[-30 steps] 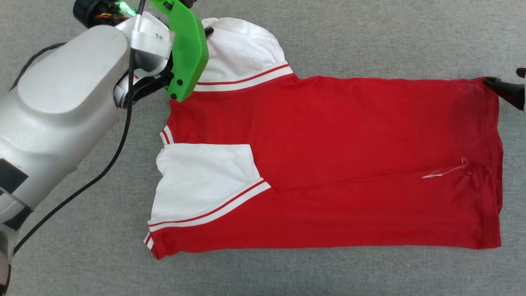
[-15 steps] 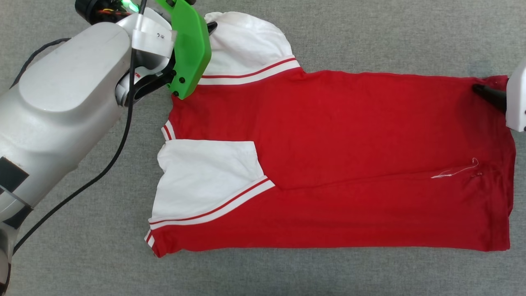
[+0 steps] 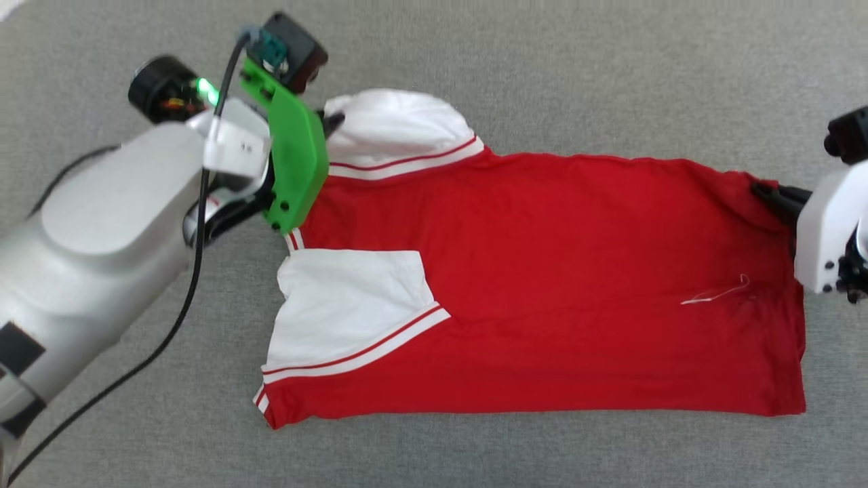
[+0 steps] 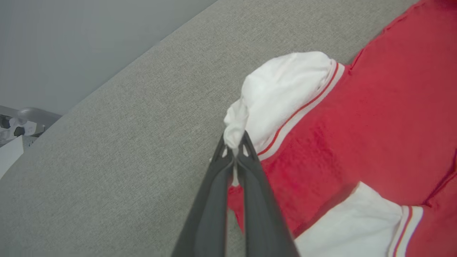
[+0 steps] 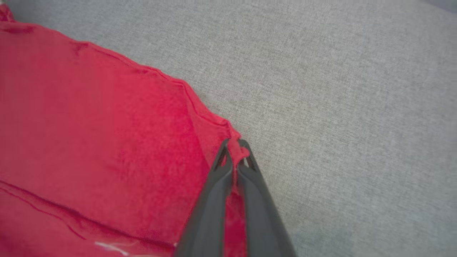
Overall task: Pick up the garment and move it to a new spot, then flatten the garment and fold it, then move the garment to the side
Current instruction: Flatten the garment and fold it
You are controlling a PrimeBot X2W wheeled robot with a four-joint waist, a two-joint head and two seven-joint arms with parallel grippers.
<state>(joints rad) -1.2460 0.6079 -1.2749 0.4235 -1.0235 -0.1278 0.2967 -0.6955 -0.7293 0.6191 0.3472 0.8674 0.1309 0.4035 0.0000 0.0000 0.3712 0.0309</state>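
The garment, red with white sleeves and striped trim, lies lengthwise on the grey surface, its near long edge folded over the body. Its lettering is hidden. My left gripper is shut on the far white sleeve's edge at the left; in the left wrist view the gripper pinches white cloth. My right gripper is shut on the far hem corner at the right; in the right wrist view the gripper holds a red corner, lifted slightly.
Grey fabric surface spreads all round the shirt. A black cable trails from my left arm. A loose white thread lies near the hem. Beyond the surface's edge in the left wrist view stands some pale equipment.
The camera has shifted. The left gripper keeps its hold; the right gripper has closed on the hem corner, and the far edge now rises off the surface.
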